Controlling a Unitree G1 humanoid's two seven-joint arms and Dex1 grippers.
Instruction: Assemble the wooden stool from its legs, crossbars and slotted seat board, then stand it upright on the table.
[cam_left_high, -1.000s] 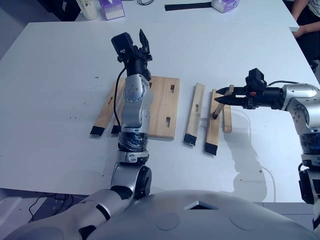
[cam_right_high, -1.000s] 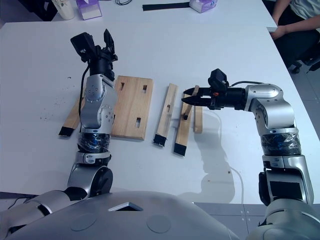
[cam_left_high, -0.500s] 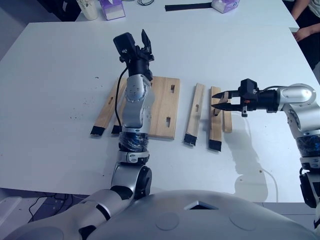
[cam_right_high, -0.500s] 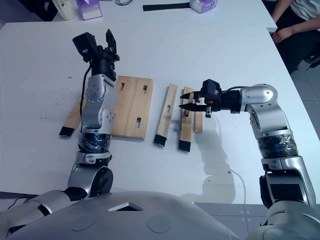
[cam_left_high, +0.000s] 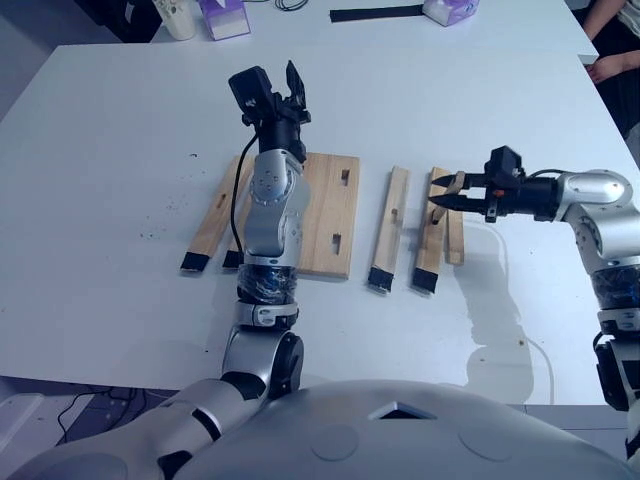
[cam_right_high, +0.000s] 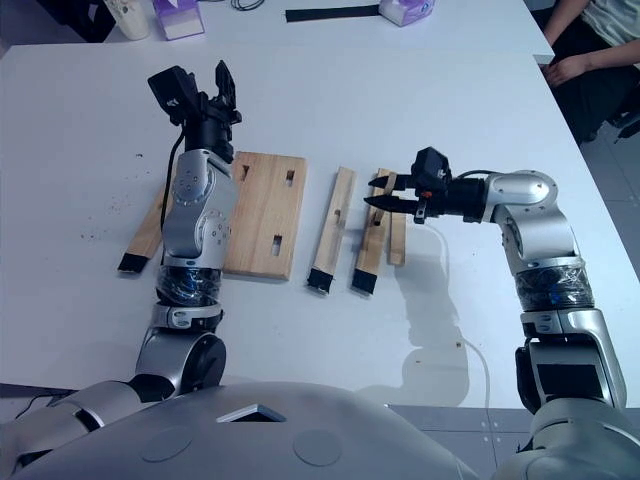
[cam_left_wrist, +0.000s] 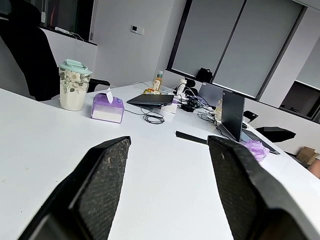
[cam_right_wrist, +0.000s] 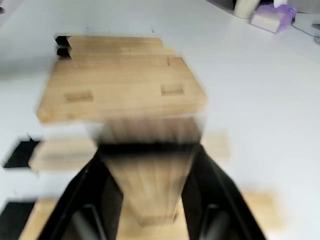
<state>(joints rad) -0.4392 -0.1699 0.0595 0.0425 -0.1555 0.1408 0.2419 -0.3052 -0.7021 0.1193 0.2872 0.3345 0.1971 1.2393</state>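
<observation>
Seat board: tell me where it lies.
Left eye view: the seat board lies flat mid-table, partly behind the left arm, with a slotted leg to its right.

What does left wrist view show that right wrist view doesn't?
Left wrist view, not right: the left gripper open with nothing between its fingers, laptops and a black strip at the far side of the table.
Right wrist view, not left: the right gripper with a wooden piece between its fingers, the slotted seat board beyond it, black-tipped legs lying flat.
Both: the white table, purple tissue box and lidded cup.
</observation>
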